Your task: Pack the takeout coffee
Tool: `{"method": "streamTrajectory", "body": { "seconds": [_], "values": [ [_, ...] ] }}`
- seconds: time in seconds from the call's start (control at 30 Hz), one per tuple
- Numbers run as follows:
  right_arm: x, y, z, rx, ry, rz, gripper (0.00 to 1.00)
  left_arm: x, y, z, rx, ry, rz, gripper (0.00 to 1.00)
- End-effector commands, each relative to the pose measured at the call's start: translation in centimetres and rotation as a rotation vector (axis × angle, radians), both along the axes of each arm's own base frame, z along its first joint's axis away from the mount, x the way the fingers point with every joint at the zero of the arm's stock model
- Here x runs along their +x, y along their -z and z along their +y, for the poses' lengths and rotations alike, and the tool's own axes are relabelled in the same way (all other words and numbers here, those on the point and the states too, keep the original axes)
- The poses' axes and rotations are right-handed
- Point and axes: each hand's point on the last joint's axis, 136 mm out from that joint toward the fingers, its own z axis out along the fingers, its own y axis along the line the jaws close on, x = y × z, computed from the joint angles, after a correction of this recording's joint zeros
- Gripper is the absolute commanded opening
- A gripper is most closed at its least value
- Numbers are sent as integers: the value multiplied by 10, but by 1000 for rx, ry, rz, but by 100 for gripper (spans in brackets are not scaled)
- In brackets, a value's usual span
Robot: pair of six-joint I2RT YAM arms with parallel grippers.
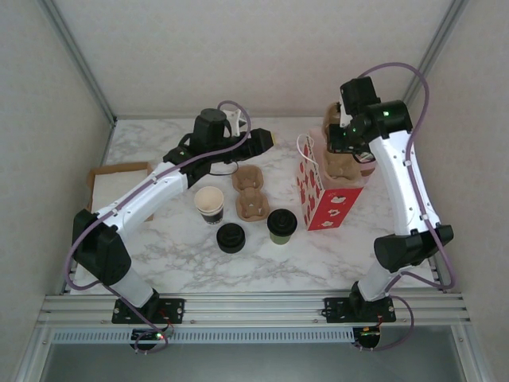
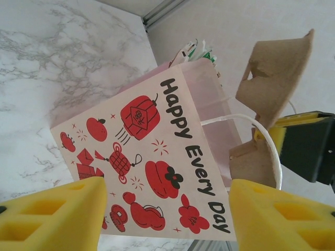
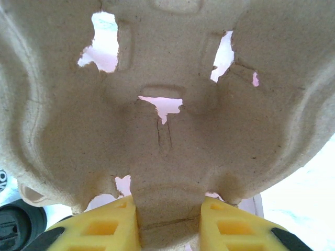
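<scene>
Lidless cup (image 1: 209, 204); loose black lid (image 1: 231, 237); cardboard box (image 1: 117, 177)

White arms (image 1: 159, 191), black joints, purple cables, yellow jaws.

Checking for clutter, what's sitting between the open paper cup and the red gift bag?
In the top view, a cardboard cup carrier lies between the open paper cup and red gift bag.

The marble table (image 1: 175, 255) bears two cups, a loose lid, pulp carriers and a gift bag.
</scene>
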Motion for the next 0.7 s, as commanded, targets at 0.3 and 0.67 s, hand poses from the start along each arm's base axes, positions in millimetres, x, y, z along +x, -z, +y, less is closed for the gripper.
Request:
{"method": "streamTrajectory", "body": {
  "seconds": [0.3,0.67],
  "values": [
    [9,26,-6,-121,-6,50,27,-7,-17,-21,-47,60,-34,64],
    [4,51,3,-152,-38,126,27,-5,-3,-23,-31,60,-10,64]
  ]
}}
